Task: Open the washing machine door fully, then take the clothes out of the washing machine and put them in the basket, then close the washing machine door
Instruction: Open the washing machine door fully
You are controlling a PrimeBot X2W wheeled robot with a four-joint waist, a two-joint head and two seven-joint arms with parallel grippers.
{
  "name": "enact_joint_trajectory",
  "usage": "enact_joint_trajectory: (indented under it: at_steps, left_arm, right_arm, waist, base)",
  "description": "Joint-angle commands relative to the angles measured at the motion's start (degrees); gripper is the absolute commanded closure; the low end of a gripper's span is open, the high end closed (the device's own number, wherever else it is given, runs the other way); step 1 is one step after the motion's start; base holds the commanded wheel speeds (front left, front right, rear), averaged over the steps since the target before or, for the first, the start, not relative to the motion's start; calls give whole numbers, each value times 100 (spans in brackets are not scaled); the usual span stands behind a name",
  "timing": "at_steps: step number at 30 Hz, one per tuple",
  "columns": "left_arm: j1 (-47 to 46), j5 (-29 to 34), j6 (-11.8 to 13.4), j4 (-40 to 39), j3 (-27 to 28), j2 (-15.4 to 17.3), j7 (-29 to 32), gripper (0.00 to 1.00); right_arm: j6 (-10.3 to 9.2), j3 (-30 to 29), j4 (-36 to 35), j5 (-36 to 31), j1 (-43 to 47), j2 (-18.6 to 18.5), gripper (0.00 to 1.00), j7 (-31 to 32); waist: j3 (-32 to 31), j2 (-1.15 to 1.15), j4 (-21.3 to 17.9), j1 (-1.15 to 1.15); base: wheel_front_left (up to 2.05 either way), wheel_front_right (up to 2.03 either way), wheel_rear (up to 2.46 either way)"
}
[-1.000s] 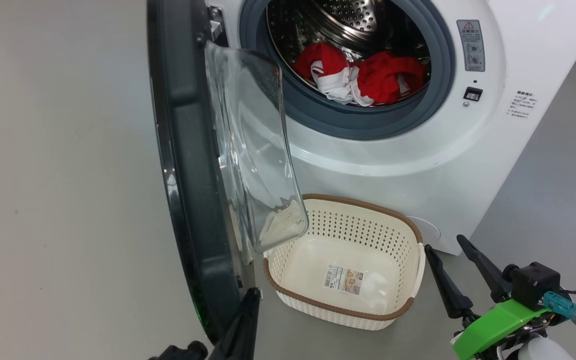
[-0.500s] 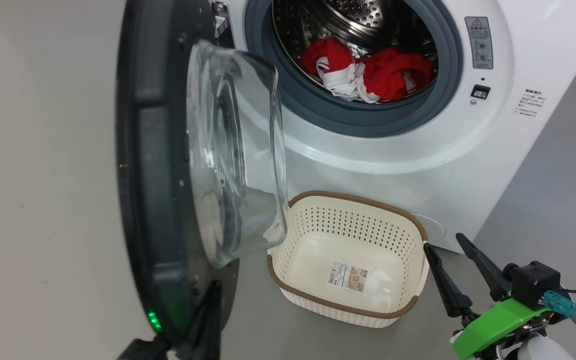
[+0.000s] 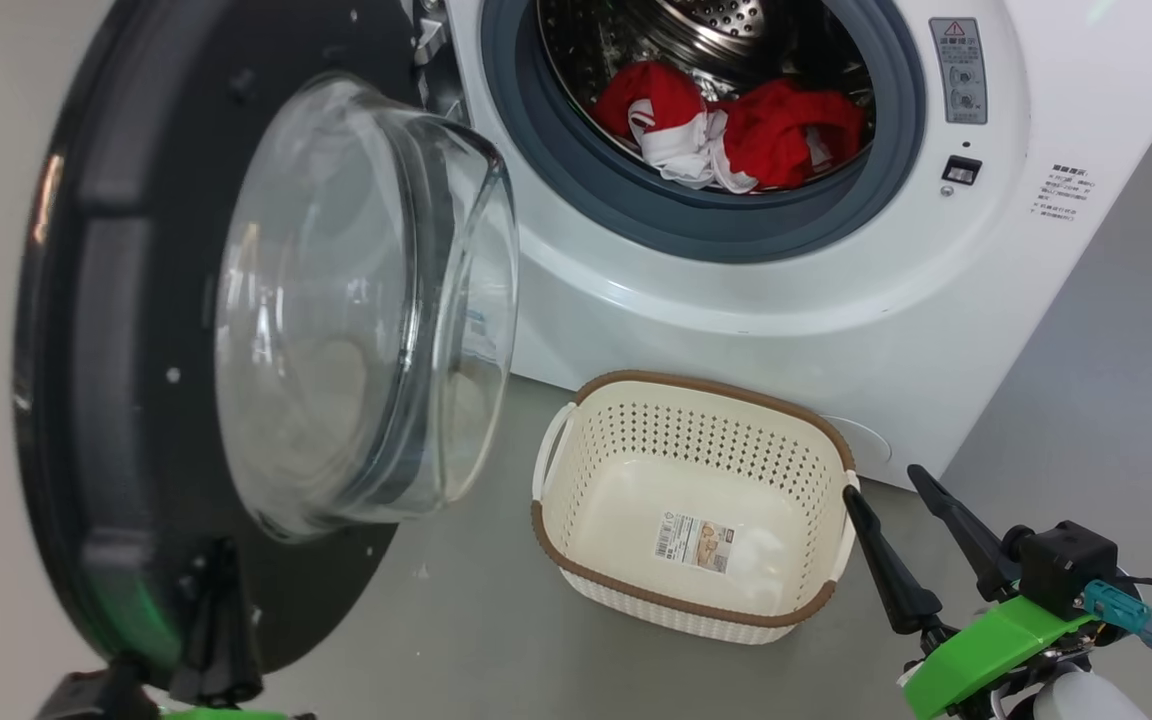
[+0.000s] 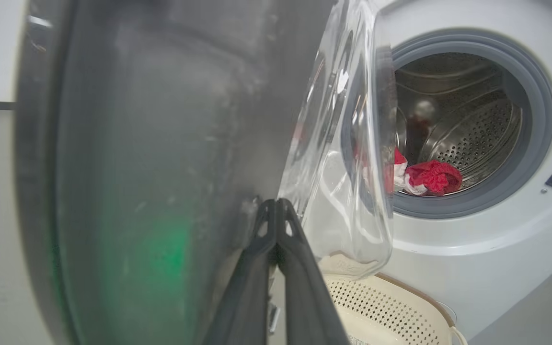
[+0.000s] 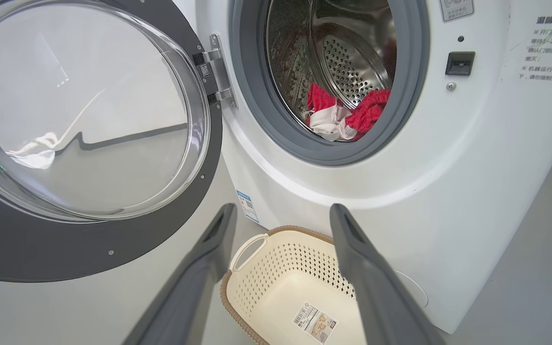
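Note:
The washing machine [image 3: 736, 310] stands white with its grey ring and steel drum exposed. Red and white clothes [image 3: 766, 130] lie in the drum, also seen as clothes [image 5: 338, 115]. The washing machine door [image 3: 106, 300] hangs swung out to the left, its glass bowl facing me. My left gripper [image 3: 219, 555] is shut, tips against the door's inner face low down; in the left wrist view the left gripper [image 4: 276, 203] touches the door [image 4: 161, 143] beside the bowl. The cream basket [image 3: 696, 385] sits hollow on the floor below the opening. My right gripper [image 3: 886, 487] stands open just right of it, holding nothing.
Grey floor [image 3: 496, 620] stretches around the basket and to the right of the machine. The door's hinge [image 5: 216, 67] sits at the opening's left edge. A latch slot [image 3: 961, 170] and a warning sticker [image 3: 954, 70] are on the machine's right front.
The door has swung much further open to the left, and my shut left gripper has moved left with it. The right gripper, basket and clothes stay put.

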Motion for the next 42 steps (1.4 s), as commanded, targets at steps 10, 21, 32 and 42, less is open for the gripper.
enact_joint_trajectory:
  at_steps: [10, 21, 32, 42]
  left_arm:
    - [-786, 235, -102, 275, 1418, 164, -38, 100]
    - [-1418, 560, -202, 878, 2371, 446, -38, 100]
    - [-2019, 914, -329, 1505, 3028, 772, -38, 100]
    - [-2627, 1105, -373, 2016, 3639, 1077, -38, 100]
  right_arm:
    - [28, 133, -135, -23, -195, -139, 0, -52]
    - [28, 191, -138, -20, -313, -201, 0, -52]
    - [28, 247, -171, -16, -443, -284, 0, -52]
    - [28, 295, -220, -15, -681, -407, 0, -52]
  waist:
    - [162, 0, -110, 0]
    - [309, 0, -248, 0]
    - [573, 0, -396, 0]
    - [998, 0, -574, 0]
  base:
    - [0, 0, 0]
    - [0, 0, 0]
    - [0, 0, 0]
    - [0, 0, 0]
